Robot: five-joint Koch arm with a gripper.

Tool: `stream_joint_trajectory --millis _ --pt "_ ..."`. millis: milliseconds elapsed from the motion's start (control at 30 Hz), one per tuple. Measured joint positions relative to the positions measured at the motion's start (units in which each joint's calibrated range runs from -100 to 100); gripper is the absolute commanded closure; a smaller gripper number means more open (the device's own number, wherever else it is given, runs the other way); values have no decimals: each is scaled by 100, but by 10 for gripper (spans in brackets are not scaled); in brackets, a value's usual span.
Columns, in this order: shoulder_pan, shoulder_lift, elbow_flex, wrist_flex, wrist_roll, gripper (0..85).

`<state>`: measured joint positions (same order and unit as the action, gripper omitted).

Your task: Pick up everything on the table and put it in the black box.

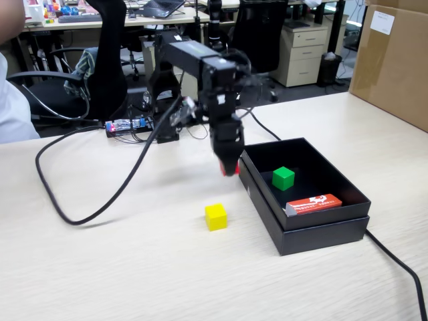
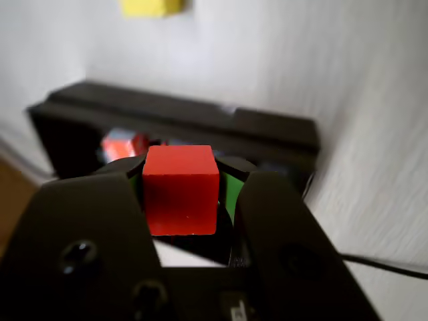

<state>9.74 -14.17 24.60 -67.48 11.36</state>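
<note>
Red is what catches the eye first: the red cube (image 2: 180, 190) sits pinched between the two black jaws of the gripper (image 2: 182, 200), both pressed against its sides in the wrist view, and from the fixed view only a sliver of it (image 1: 231, 168) shows under the arm's tip. The gripper (image 1: 229, 167) hangs clear of the table (image 1: 120, 267), just beside the far-left corner of the black box (image 1: 314, 231), not yet over its opening. Inside the box lies the green cube (image 1: 283, 178), resting on the floor toward the middle, and nearer the front wall lies a flat red-orange packet (image 1: 313, 203) with white print (its lettering is too small to read). The wrist view shows the box (image 2: 180, 120) as a dark blurred band beyond the held cube, with a glimpse of the packet (image 2: 120, 146) and a sliver of green beside the cube. The yellow cube (image 1: 216, 217) stands alone on the pale wood-grain tabletop, left of the box and apart from it, in front of the gripper; the wrist view catches it (image 2: 151, 7) at the top edge. A thick black cable (image 1: 87, 217) loops across the table on the left, and a large brown cardboard carton (image 1: 394, 63) stands at the far right.
</note>
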Motion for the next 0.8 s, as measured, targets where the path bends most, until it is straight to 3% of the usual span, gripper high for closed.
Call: stream_joint_trajectory --millis 167,267,367,633,800 --pt "376 246 1461 -39 -288 846" --pt "459 1502 2373 -54 -484 846" --pt "459 3120 2711 -46 -581 846" --pt "464 4686 3113 -46 -679 843" --pt "464 4880 3113 -46 -679 583"
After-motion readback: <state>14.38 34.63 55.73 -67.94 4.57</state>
